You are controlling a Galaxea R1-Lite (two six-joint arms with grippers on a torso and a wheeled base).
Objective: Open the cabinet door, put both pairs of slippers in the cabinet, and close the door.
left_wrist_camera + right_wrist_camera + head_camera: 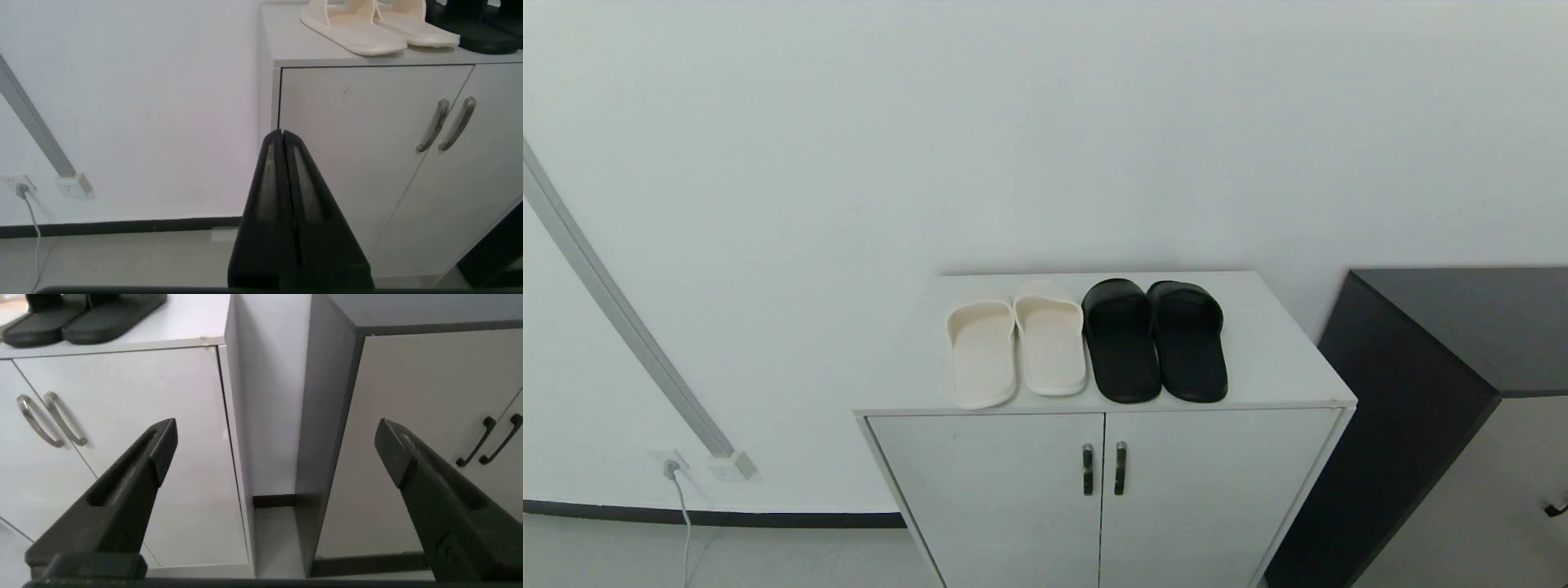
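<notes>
A white cabinet [980, 490] stands against the wall with both doors closed and two metal handles [1103, 469] at the centre seam. On its top lie a cream pair of slippers [1016, 343] on the left and a black pair of slippers [1156, 340] on the right, side by side. My left gripper [283, 143] is shut and empty, low and in front of the cabinet's left corner [274, 69]. My right gripper [278, 441] is open and empty, facing the gap between the white cabinet [147, 457] and a dark one.
A dark grey cabinet [1437, 392] stands close to the right of the white one, with a narrow gap [270, 416] between them. A wall socket with a plugged cable [674, 474] and a slanted conduit [613, 302] sit on the wall to the left.
</notes>
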